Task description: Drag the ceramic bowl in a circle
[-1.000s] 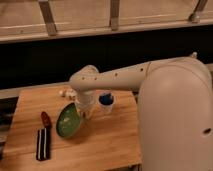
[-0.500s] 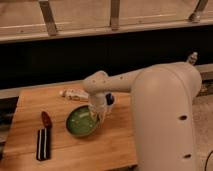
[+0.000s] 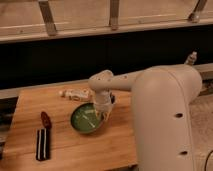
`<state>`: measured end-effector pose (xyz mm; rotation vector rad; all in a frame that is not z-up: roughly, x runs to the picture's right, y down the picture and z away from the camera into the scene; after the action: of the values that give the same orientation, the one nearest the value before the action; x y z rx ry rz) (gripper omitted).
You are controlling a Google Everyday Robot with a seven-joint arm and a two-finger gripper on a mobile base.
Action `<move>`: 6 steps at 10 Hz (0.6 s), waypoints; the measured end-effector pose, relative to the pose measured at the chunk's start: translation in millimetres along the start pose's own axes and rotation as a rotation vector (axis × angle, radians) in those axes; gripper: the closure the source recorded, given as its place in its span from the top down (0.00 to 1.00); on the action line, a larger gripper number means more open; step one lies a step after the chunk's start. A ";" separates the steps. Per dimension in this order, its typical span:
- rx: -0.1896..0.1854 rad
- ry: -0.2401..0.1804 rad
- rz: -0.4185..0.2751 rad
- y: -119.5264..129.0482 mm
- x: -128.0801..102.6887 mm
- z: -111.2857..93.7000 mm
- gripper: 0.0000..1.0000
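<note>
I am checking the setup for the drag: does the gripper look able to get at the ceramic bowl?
Probably yes. The gripper is down at the right rim of the ceramic bowl, shut, seemingly on that rim. Nothing stands between them.

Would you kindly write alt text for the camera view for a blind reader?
A white robot arm reaches down to a wooden table, its gripper shut on the right rim of the green ceramic bowl. A pale packet lies behind the bowl; a dark red item and a black striped item lie at picture left.
</note>
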<state>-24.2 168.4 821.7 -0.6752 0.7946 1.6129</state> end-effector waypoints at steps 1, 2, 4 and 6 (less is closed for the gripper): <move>-0.009 -0.005 -0.020 15.3 -1.6 -2.4 0.00; -0.023 -0.008 -0.054 37.2 -2.8 -4.6 0.00; -0.057 -0.006 -0.132 83.9 -3.2 -7.0 0.00; -0.080 0.016 -0.237 131.1 10.3 -12.7 0.00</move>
<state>-155.0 149.6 823.8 -0.8090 0.6388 1.4308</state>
